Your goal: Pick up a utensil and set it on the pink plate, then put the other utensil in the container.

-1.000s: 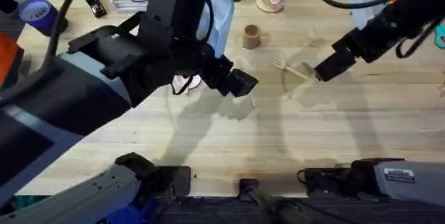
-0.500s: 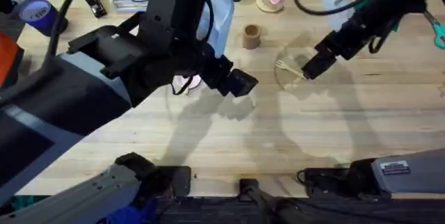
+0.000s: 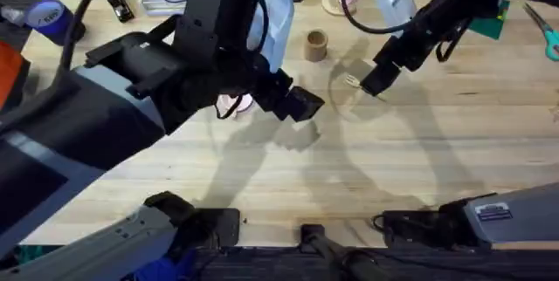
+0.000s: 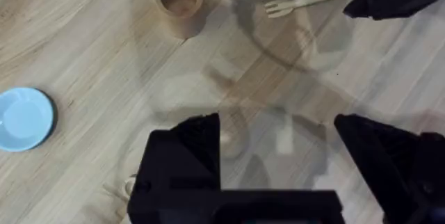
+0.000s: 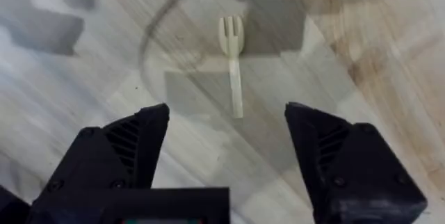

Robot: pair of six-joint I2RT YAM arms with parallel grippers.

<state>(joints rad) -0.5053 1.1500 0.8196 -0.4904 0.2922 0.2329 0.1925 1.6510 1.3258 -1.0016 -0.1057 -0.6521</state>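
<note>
Wooden fork (image 5: 232,60): laid flat on the bare wooden table (image 3: 419,167), prongs turned toward the tan cardboard cup (image 3: 315,45), handle pointing away from it. It is untouched and free on every side, which leaves the thin handle open to a pinch from above.

Right gripper (image 5: 226,161): held just above the fork's handle end, black fingers spread wide and empty, the handle lined up with the gap between them. This is judged to be the approach before a grasp; the flat handle lies tight on the wood, so a low, square closure is likely needed.

Tan cardboard cup: upright, mouth open, empty as far as is seen in the left wrist view, near the fork's pronged end; judged the fork's destination.

Pink plate (image 3: 234,103): mostly hidden under the left arm; whether the spoon-ended utensil lies on it cannot be told.

Left gripper (image 4: 278,161): raised over the table beside the plate, fingers parted, nothing between them.

Light blue plate (image 4: 25,117): set well apart from the cup.
</note>
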